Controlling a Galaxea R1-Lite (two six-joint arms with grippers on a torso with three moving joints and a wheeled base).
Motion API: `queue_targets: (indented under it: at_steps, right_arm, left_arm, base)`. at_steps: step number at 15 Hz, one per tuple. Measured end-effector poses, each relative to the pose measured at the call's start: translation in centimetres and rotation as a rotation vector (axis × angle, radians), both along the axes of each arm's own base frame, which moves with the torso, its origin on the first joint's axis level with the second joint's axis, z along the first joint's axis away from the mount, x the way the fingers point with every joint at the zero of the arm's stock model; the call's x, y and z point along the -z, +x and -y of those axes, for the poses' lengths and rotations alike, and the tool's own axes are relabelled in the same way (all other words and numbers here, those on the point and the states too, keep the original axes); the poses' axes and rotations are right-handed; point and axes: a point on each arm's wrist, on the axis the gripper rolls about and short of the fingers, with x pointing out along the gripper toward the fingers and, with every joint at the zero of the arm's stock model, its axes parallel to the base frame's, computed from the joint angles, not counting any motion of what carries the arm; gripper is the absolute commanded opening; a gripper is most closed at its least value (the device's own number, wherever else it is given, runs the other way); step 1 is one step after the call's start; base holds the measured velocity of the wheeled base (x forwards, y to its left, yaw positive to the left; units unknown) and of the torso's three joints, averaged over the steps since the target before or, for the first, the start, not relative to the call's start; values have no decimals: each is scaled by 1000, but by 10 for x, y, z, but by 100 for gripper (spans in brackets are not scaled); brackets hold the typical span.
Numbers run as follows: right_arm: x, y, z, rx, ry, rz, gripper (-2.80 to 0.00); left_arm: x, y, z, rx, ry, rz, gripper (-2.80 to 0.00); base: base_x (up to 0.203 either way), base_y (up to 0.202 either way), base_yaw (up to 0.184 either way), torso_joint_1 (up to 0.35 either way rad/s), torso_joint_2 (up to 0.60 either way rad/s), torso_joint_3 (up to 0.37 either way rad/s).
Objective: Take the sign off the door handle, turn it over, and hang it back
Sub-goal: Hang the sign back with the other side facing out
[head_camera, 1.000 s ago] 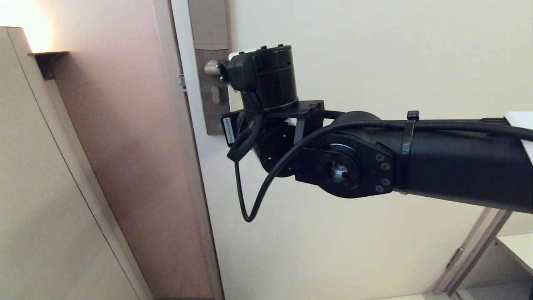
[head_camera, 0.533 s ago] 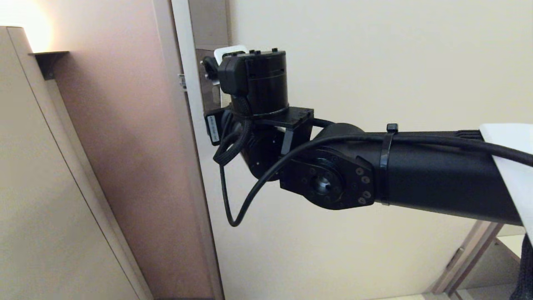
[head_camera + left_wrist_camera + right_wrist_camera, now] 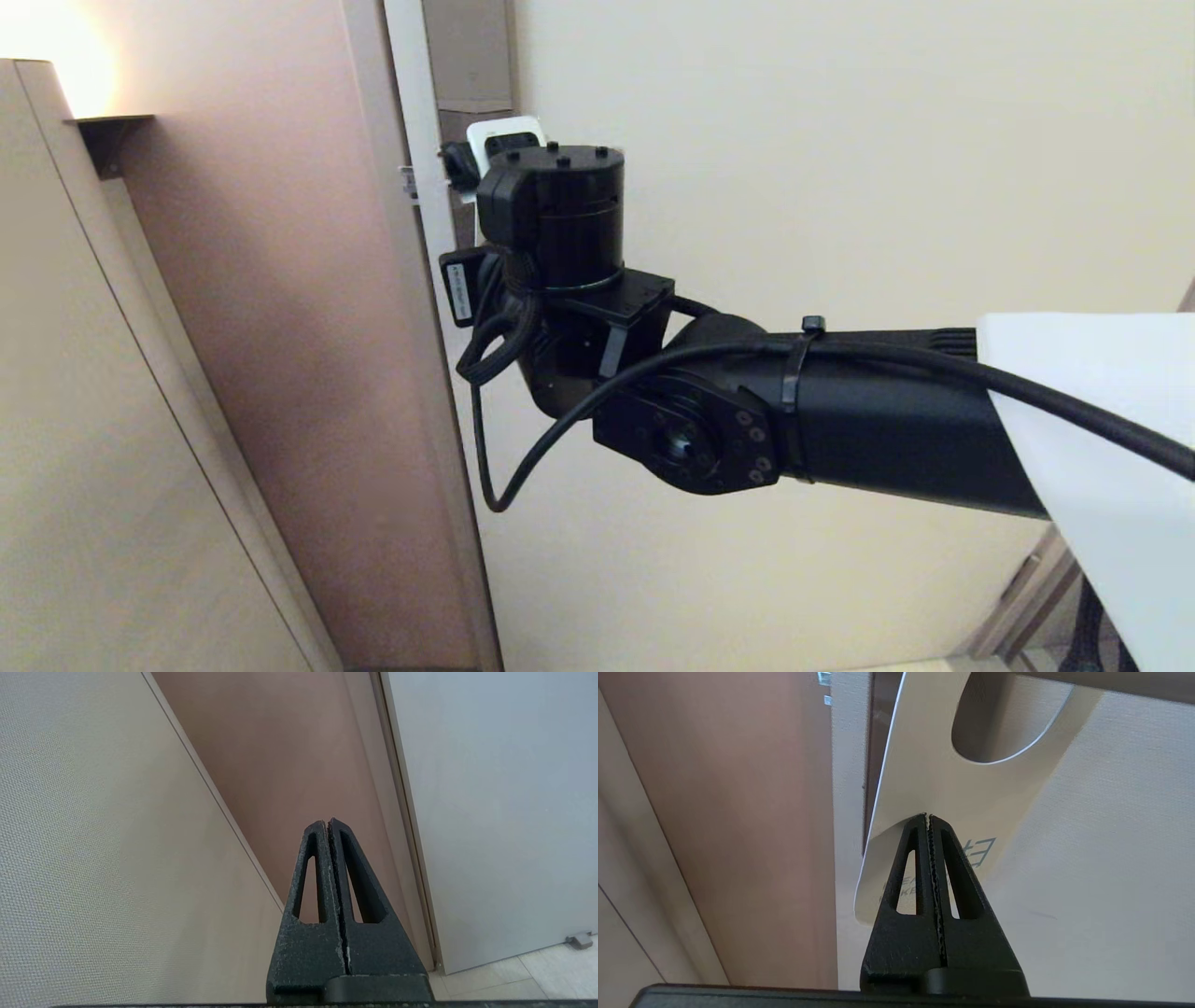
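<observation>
The right gripper (image 3: 928, 817) is shut on nothing in front of the sign (image 3: 934, 774), its two fingers pressed together at the card's middle, white face towards the camera, just under the one oval hole. The door handle (image 3: 1111, 683) passes through that hole, along the hole's upper rim. One long edge of the sign lies over the lock plate (image 3: 464, 112) near the door (image 3: 840, 140) edge; the other has bare door panel beside it. The left gripper (image 3: 328, 823), fingers pressed together on nothing, hangs low by the brown wall (image 3: 280, 765), well apart.
</observation>
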Motion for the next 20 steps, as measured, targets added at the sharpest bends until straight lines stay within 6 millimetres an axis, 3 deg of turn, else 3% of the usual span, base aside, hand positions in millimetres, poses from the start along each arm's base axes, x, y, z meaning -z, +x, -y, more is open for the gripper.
queue_targets:
  at_steps: [4,16,20]
  right_arm:
    - [3,4,-6,2,22,49,-280]
    - [47,17,-29,-49,19,59,-280]
    - [46,19,-29,-93,34,75,-280]
  left_arm:
    - [0,0,0,1,0,-1,-280]
    - [0,0,0,1,0,0,-280]
    - [0,0,0,1,0,0,-280]
  base:
    - [0,0,0,0,0,0]
    - [0,0,0,0,0,0]
    - [0,0,0,0,0,0]
